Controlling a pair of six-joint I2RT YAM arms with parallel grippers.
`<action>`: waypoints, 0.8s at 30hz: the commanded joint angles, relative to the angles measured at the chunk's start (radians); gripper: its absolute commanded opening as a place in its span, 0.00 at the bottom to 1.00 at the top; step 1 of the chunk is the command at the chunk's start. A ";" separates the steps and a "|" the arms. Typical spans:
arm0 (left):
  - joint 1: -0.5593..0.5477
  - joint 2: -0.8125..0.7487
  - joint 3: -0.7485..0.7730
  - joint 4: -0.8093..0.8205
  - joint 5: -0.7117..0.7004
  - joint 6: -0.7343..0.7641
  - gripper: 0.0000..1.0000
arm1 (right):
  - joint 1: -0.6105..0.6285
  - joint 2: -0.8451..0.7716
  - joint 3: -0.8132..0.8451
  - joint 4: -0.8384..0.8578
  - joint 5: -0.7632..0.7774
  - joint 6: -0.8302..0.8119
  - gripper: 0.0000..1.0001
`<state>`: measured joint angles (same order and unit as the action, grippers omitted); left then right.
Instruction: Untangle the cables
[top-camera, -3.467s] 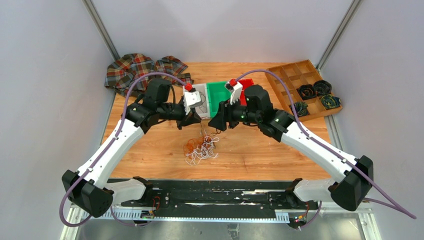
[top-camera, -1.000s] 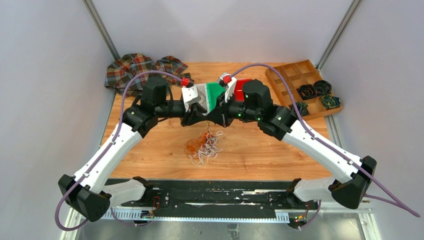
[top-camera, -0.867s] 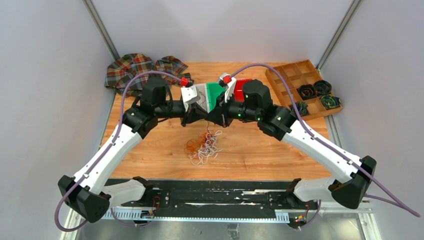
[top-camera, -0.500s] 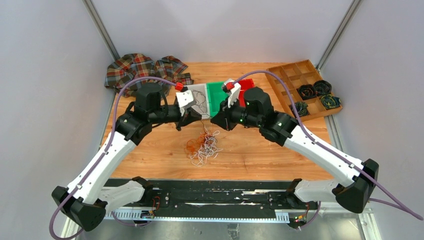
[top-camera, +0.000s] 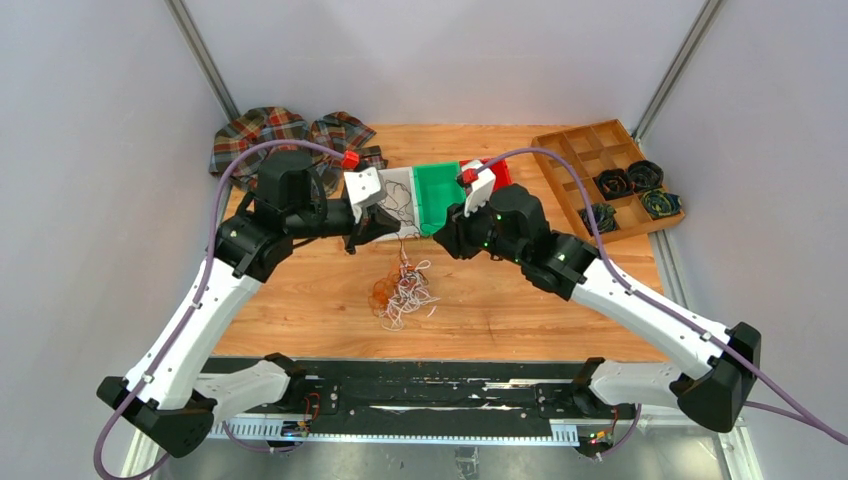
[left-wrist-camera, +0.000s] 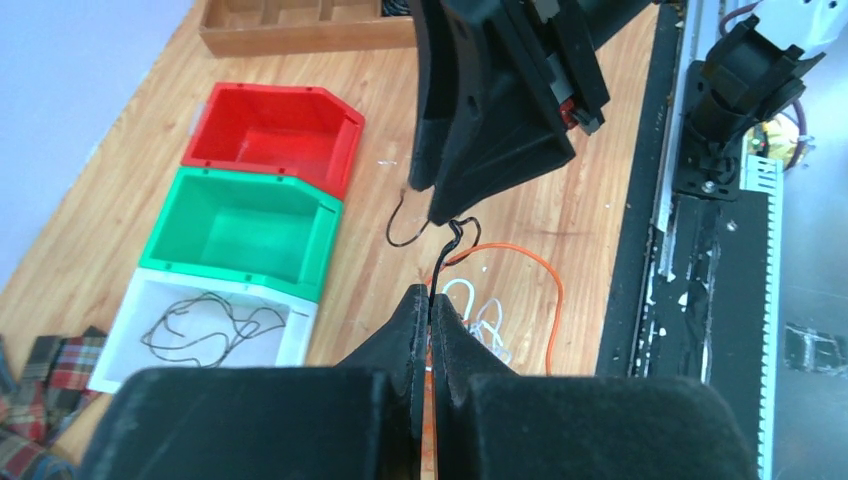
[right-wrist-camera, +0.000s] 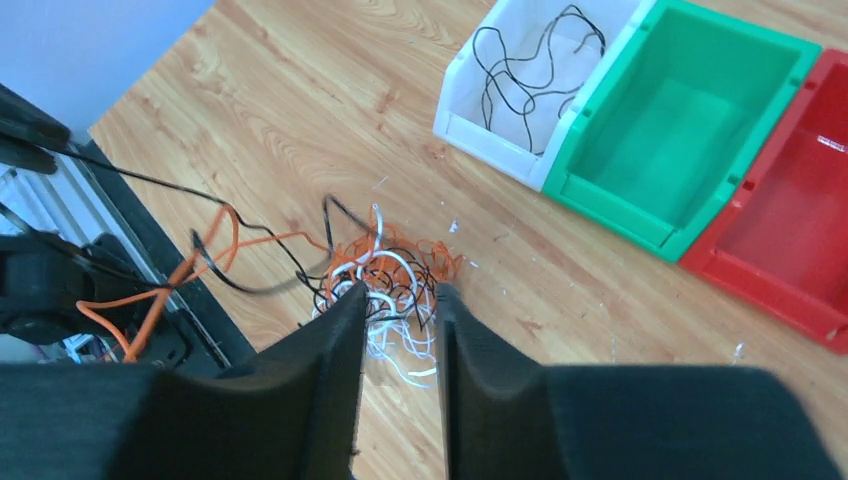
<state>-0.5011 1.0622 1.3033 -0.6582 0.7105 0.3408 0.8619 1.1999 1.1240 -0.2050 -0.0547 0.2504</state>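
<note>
Wood tabletop (top-camera: 300, 300), your left gripper (left-wrist-camera: 430, 297) clamps a black cable (left-wrist-camera: 453, 236); right gripper (right-wrist-camera: 399, 291) narrowly parted, empty, far of the tangle (top-camera: 405, 297)

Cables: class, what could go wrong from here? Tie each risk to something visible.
The left gripper pinches a black cable that runs into the bunch; pulling may drag the whole tangle or tighten knots. An orange strand rides up with it and may snag. The right gripper stands open, so nothing anchors the bunch.

Open tabletop (top-camera: 300, 300) beside the cables (top-camera: 403, 296); bins (top-camera: 435, 190) close behind
</note>
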 joint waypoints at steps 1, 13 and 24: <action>-0.005 0.005 0.042 -0.037 -0.044 0.058 0.01 | 0.017 -0.115 -0.045 0.047 0.093 0.006 0.39; -0.005 0.034 0.025 0.042 -0.219 -0.022 0.01 | 0.177 -0.101 -0.002 0.206 0.078 -0.085 0.62; -0.005 -0.020 0.018 -0.019 -0.149 0.009 0.00 | 0.186 0.067 0.074 0.258 0.228 -0.102 0.46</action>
<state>-0.5011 1.0794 1.3163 -0.6559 0.5217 0.3370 1.0344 1.2633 1.1656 -0.0025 0.0654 0.1661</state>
